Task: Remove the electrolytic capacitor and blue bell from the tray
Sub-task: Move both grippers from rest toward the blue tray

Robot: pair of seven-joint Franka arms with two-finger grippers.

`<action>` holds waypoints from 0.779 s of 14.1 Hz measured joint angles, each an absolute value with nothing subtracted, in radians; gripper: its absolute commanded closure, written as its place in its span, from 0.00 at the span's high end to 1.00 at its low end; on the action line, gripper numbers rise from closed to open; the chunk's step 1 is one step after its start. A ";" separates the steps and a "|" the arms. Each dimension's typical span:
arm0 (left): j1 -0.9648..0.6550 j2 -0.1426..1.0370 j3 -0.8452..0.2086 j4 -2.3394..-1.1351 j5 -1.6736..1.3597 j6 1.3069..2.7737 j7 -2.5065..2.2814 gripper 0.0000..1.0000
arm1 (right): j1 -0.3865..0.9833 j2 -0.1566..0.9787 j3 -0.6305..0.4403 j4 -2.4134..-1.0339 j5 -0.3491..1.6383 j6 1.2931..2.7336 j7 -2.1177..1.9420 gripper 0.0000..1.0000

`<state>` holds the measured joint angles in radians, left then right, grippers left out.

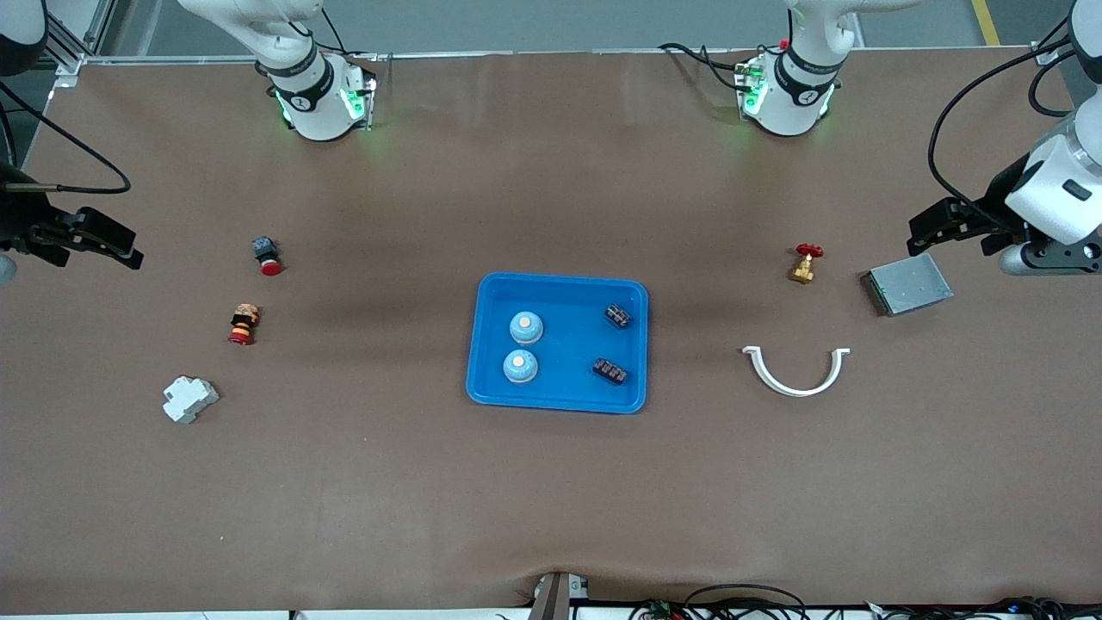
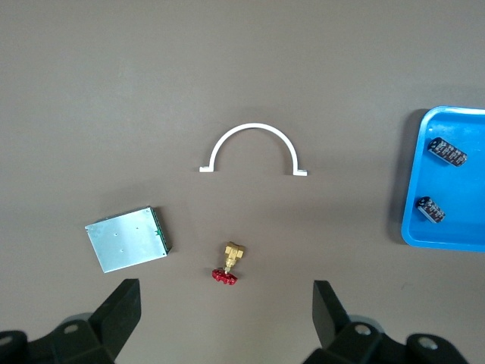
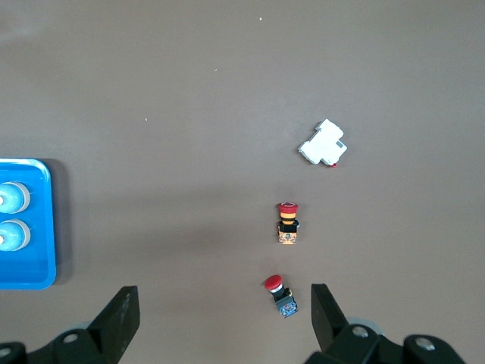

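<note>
Tray (image 1: pixel 482 344) edge cropped, wrist views

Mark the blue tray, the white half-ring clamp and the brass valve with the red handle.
blue tray (image 1: pixel 558 396): front view, on its bare floor near the rim closest to the camera.
white half-ring clamp (image 1: pixel 796 389): front view, on the bottom of its curve.
brass valve (image 2: pixel 231 254): left wrist view, on its brass body.

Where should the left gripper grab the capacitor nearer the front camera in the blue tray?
Probably straight down, fingers across the short width of the capacitor at mid-length. It lies flat and elongated in the blue tray, clear of the wall and of the second capacitor, so both long sides look free. The left gripper is open, over the table near the brass valve.
</note>
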<state>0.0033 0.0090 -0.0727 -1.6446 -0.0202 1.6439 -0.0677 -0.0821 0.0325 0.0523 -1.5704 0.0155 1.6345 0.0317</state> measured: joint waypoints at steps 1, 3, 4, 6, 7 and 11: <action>0.000 0.010 -0.073 -1.645 -0.020 1.644 -0.068 1.00 | -0.082 0.033 0.052 -1.572 0.016 1.634 0.032 1.00; -0.006 0.022 -0.075 -1.645 -0.020 1.640 -0.069 1.00 | -0.082 0.031 0.054 -1.576 0.016 1.634 0.035 1.00; -0.009 0.034 -0.076 -1.645 -0.020 1.640 -0.069 1.00 | -0.082 0.029 0.055 -1.581 0.017 1.633 0.049 1.00; -0.020 0.063 -0.080 -1.645 -0.020 1.640 -0.069 1.00 | -0.074 0.023 0.062 -1.598 0.034 1.629 0.079 1.00; -0.029 0.077 -0.082 -1.645 -0.020 1.640 -0.075 1.00 | -0.066 0.019 0.066 -1.610 0.048 1.634 0.089 1.00; -0.088 0.130 -0.097 -1.626 -0.020 1.641 -0.333 1.00 | -0.010 0.013 0.071 -1.680 0.086 1.694 0.160 1.00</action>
